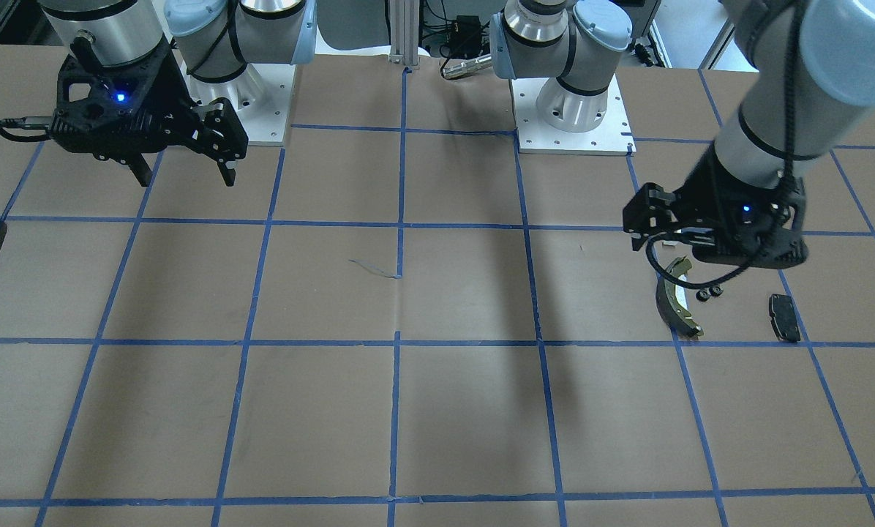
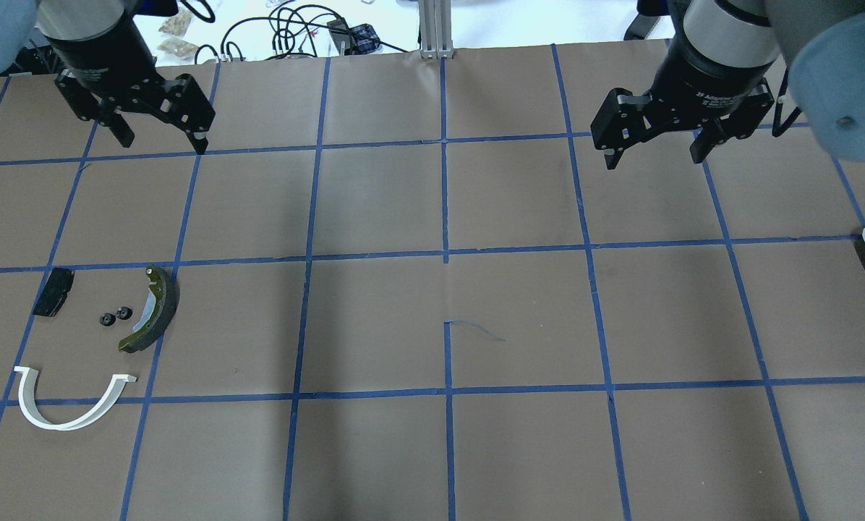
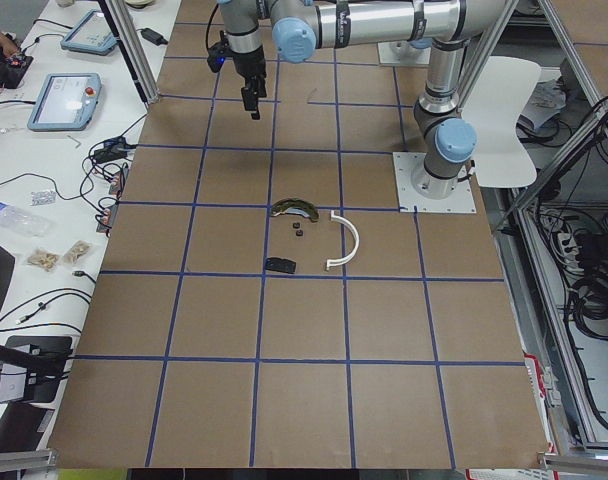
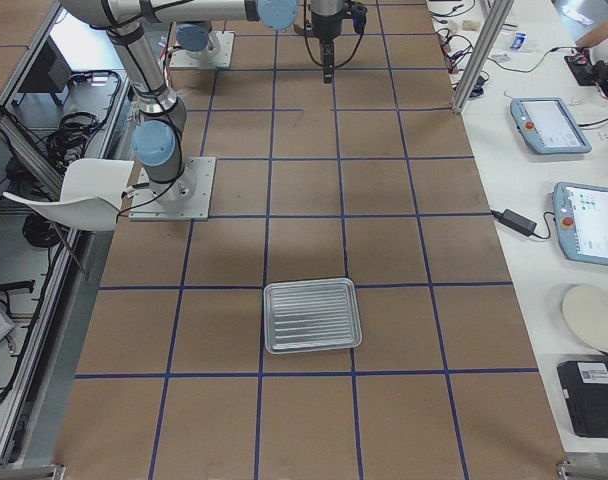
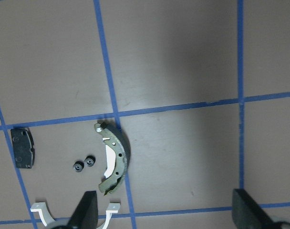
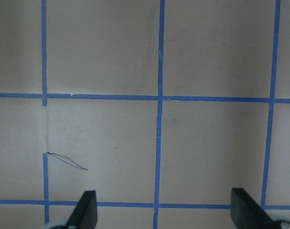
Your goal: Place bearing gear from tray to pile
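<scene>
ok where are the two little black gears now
Overhead view, left side: the gears lie on the table between the black pad and the brake shoe, beyond the white bracket.

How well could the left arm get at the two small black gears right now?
Probably yes: the left gripper is open, empty and raised, and the gears lie uncovered between the brake shoe and the black pad.

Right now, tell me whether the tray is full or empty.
Empty: in the exterior right view the tray shows only its bare ribbed surface, with nothing lying in it.
</scene>
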